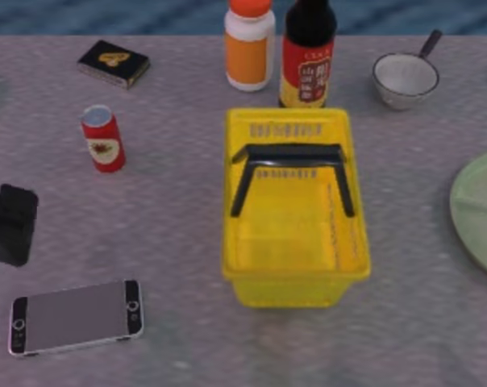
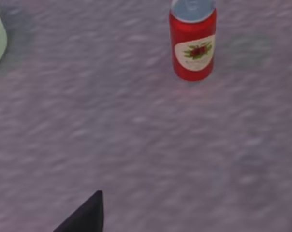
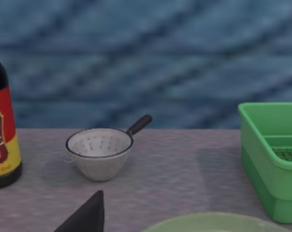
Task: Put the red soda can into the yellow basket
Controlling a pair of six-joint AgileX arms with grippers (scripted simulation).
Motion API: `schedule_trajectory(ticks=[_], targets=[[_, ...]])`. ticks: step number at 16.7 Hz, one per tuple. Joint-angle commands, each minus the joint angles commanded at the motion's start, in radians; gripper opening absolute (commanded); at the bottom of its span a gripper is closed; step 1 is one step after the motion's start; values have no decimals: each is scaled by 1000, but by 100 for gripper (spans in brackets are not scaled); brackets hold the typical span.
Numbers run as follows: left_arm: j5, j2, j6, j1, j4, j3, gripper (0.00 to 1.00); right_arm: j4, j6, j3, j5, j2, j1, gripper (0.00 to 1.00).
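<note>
Red soda can [image 1: 103, 139] stands upright on the desk [image 1: 171, 242] toward the top view's left, well apart from the yellow basket [image 1: 295, 278], which sits near the middle with its dark grey handle [image 1: 292, 155] raised across the opening. The left pincer [image 1: 12, 224] hovers at the left edge of the desk, below the can in the top view and not touching it; whether it is open or closed cannot be told. The right pincer is out of the top view, and only a dark tip shows in its own wrist view.

Behind the basket stand a white bottle with an orange label and cap [image 1: 249, 44] and a dark bottle with a red label [image 1: 308, 55]. A small white strainer [image 1: 405, 78] lies to their right, a pale green plate [image 1: 479, 211] at the right edge, a green bin [image 3: 274, 159] near it, a smartphone [image 1: 76, 316] at the lower left, and a small black box [image 1: 114, 63] at the upper left.
</note>
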Motion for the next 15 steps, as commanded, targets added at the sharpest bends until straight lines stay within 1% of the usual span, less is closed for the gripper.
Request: schedule_trajectory(ticks=[5, 9, 12, 15], targets=[[9, 549, 137, -48, -366, 456, 100, 0, 0, 0, 0, 0, 0, 100], [5, 979, 243, -71, -622, 844, 100, 0, 0, 0, 0, 0, 0, 100], [-4, 1259, 313, -77, -765, 1136, 100, 0, 0, 0, 0, 0, 0, 100], [-18, 1485, 370, -76, -858, 1408, 100, 0, 0, 0, 0, 0, 0, 100]])
